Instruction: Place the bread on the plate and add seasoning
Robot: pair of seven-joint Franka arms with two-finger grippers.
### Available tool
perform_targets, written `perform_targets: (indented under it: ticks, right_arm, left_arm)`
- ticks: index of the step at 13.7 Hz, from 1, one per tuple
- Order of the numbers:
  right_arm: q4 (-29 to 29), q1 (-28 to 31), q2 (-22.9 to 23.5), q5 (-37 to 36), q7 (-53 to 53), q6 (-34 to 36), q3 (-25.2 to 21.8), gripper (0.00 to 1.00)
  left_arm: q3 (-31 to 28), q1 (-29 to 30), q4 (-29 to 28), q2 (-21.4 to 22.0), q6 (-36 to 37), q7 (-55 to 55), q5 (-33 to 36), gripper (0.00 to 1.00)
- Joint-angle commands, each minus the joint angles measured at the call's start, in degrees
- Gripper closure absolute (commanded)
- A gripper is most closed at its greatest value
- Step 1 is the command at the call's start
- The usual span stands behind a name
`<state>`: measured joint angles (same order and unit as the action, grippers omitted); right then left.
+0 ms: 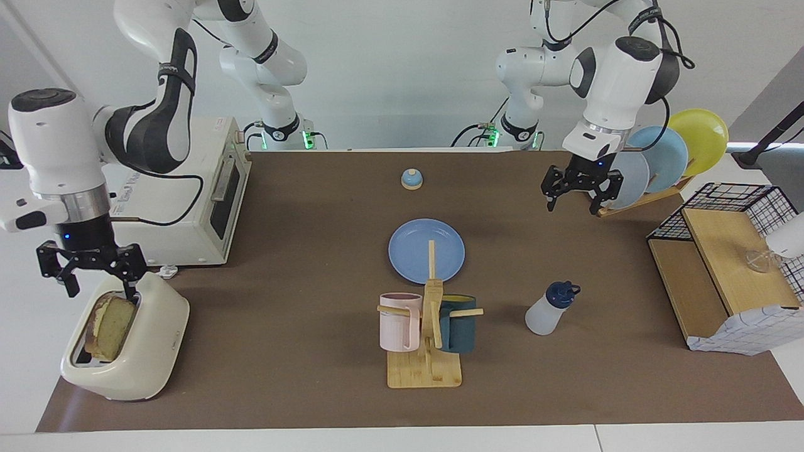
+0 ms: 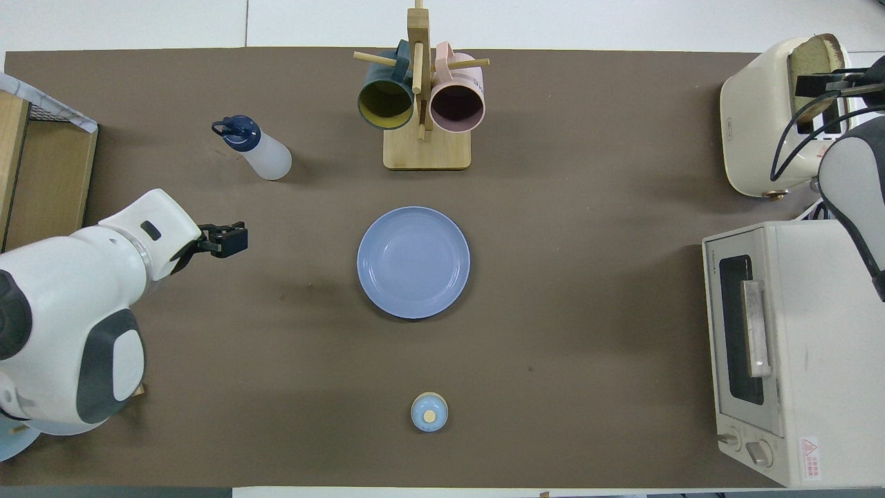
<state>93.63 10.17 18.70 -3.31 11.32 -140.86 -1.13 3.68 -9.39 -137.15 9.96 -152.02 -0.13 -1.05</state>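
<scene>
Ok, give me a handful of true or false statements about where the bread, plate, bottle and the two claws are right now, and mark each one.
1. The bread is standing in the toaster. True.
2. The plate already has the bread on it. False: the plate is bare.
3. The right claw is at the toaster, over the bread. True.
4. The left claw grips the seasoning bottle. False: it holds nothing and hangs near the plate rack; the bottle stands alone on the table.
5. The bell lies nearer to the robots than the plate. True.
6. The mug rack holds three mugs. False: two, one pink, one dark teal.
</scene>
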Motion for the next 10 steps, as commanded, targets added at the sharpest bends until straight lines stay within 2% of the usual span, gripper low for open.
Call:
perform_targets:
  ticks: [1,2,3,4,7,9,10]
  right_arm:
    - [-0.64,0.99,0.63,0.24,-0.86,-0.82,1.04,0.48]
    - [-0.64,0.90,0.63,0.24,-0.86,-0.64,1.04,0.62]
    - [-1.16,0.99,0.81,0.15,-0.69,-0.12,1.04,0.84]
    - [-1.86,0.99,0.90,0.15,-0.51,0.67,1.13,1.00]
    - [-5.28,0.90,1.68,-0.81,-0.16,6.27,1.39,1.00]
    - [-13.25,0.73,3.44,-2.04,-0.68,17.14,3.14,1.00]
    - [-15.38,0.38,3.19,-2.48,-0.95,21.64,4.11,1.00]
  left_arm:
    - [-0.61,-1.15,-6.11,-3.62,-15.63,0.48,0.78,0.00]
    - [-0.61,-1.16,-6.55,-4.68,-17.59,0.39,0.78,0.00]
    - [-0.61,-1.16,-6.64,-5.65,-19.87,0.48,0.78,0.00]
    - [-0.61,-1.33,-6.64,-7.40,-23.29,0.57,0.70,0.00]
    - [-0.78,-1.77,-6.56,-12.06,-30.86,0.92,0.70,0.00]
    - [-0.78,-1.95,-6.21,-13.12,-31.85,1.09,0.70,0.00]
    - [-0.78,-2.64,-5.86,-13.47,-31.85,1.27,0.78,0.00]
